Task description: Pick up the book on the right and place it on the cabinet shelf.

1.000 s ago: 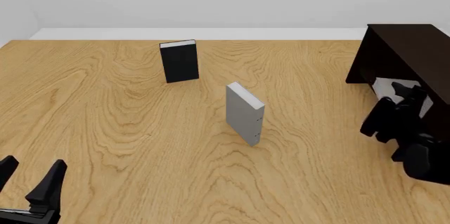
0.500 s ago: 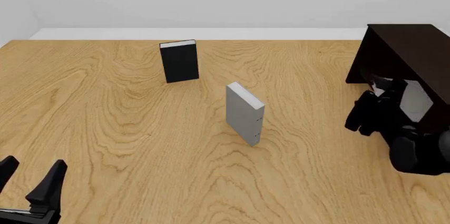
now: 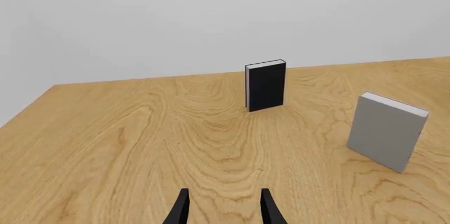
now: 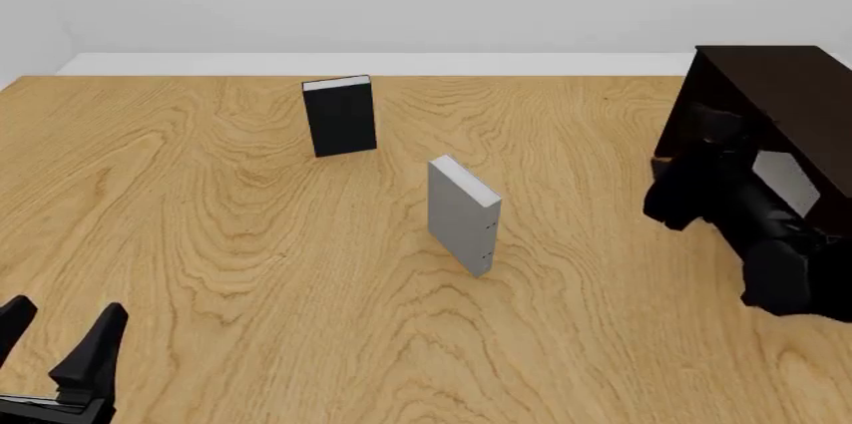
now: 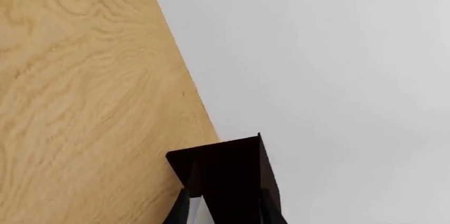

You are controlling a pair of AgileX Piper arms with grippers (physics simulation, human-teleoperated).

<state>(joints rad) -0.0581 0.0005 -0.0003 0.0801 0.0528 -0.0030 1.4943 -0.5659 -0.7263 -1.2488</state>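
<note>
**A:** Three books in all. Where is the one that matters?

**B:** The plain grey book [image 4: 785, 180] shows in the front view as a pale patch in the open side of the dark cabinet [image 4: 765, 80], under its top and at the bench's right edge. The right arm crosses in front of it, so only part of the cover shows. I cannot tell whether it rests on the inner ledge.

**A:** Is the right gripper [image 5: 223, 200] holding it?

**B:** It doesn't look so. In the front view the gripper sits off the cabinet's left end, apart from the pale patch. In the right wrist view the jaws are spread and point at the cabinet's dark corner. A thin pale sliver shows beside one finger, but I cannot say what it is.

**A:** And the left gripper [image 4: 60, 334]?

**B:** It is low at the near left corner of the bench [image 4: 200, 244], well apart from everything. The left wrist view shows its jaws spread too, with only bare wood grain between them.

**A:** The other two books?

**B:** The black book [image 4: 339, 117] stands upright toward the far side, left of centre. The grey book with tiny marks [image 4: 460, 214] stands upright near the middle, turned at an angle with its narrow side toward the camera. They are apart from each other and from the cabinet.
</note>
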